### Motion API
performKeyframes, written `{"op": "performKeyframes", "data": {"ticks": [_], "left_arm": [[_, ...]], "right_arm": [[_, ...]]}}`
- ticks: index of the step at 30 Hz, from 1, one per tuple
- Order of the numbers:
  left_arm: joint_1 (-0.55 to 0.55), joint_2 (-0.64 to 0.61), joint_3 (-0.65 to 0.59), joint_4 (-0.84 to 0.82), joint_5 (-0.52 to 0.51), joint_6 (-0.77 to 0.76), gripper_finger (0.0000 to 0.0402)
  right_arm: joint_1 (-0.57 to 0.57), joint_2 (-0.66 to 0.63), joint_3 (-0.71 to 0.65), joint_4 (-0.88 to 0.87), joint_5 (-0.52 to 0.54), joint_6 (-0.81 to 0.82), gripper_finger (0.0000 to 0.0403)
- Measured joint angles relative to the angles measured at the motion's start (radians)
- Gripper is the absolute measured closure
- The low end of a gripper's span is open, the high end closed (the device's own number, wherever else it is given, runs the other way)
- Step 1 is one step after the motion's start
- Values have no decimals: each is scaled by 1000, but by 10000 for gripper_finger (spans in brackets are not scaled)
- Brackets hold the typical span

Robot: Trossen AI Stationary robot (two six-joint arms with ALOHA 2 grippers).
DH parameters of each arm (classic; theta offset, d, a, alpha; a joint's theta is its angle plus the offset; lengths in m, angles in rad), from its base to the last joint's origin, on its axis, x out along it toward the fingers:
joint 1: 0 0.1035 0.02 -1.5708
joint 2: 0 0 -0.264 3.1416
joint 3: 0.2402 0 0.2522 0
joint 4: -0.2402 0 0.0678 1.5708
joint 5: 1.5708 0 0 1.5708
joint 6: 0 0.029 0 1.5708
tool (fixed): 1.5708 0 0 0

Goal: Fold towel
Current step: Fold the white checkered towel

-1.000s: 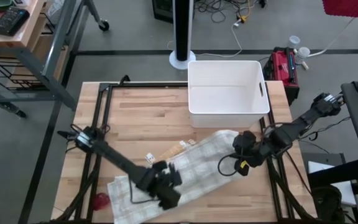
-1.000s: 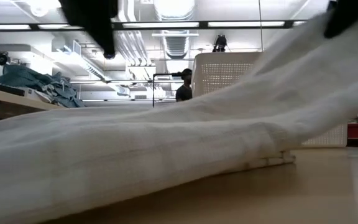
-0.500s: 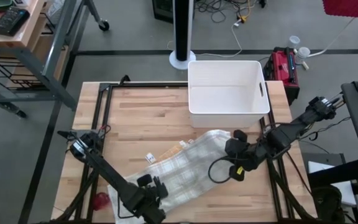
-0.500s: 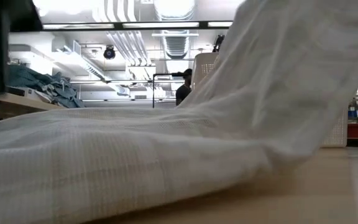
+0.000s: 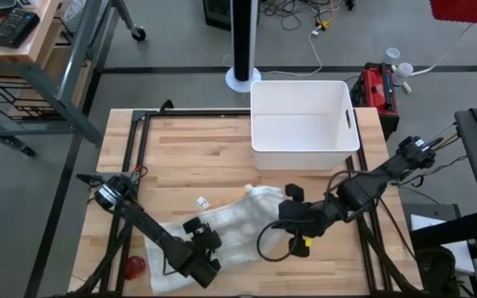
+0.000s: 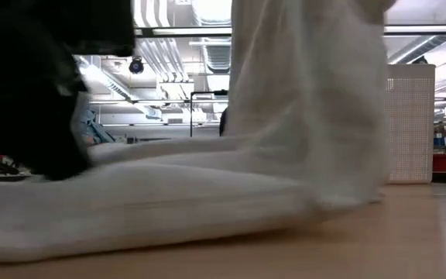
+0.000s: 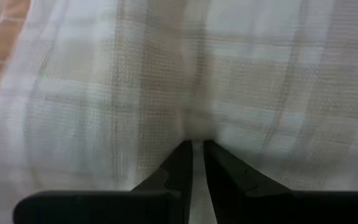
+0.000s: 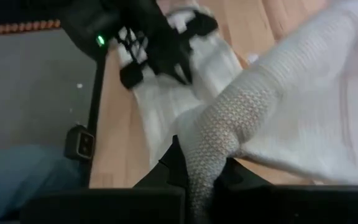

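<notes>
Two grippers hold the towel [image 5: 222,223], which lies bunched across the lower middle of the high view on the tabletop [image 5: 189,157]. Nearest the lower edge of that frame, the left gripper [image 5: 203,252] is pinched on the cloth; its wrist view shows both fingers [image 7: 179,168] nearly together with weave drawn into the slit. That thin bite could slip if the fabric is tugged, and the edge would drop unevenly. Slightly higher and toward the centre, the right gripper [image 5: 295,217] is clamped on the towel's other end, lifted so the fabric hangs as a tall curtain in the low view. Carrying it over too fast could likely crumple the fold or drag the whole towel. Farther up, the white bin [image 5: 303,124] stands near the lifted end; a wide swing might brush it.
</notes>
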Motion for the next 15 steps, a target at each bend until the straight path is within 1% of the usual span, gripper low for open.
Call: {"op": "performKeyframes", "data": {"ticks": [2,5,7,8,11,15], "left_arm": [[21,-2,-29,109,-42,61,365],[71,-4,-72,295,-55,161,365],[105,-4,-87,371,-60,204,365],[120,-4,-88,388,-73,211,365],[164,-6,-76,410,-155,230,365],[193,-44,-24,417,-172,308,365]], "right_arm": [[-3,1,5,4,-1,0,394],[-13,-1,5,-7,-2,6,394],[-14,-7,5,-35,-1,14,394],[-16,-9,5,-39,-2,15,394],[-19,-16,5,-43,-2,22,394],[-32,-20,5,-41,-4,24,394]]}}
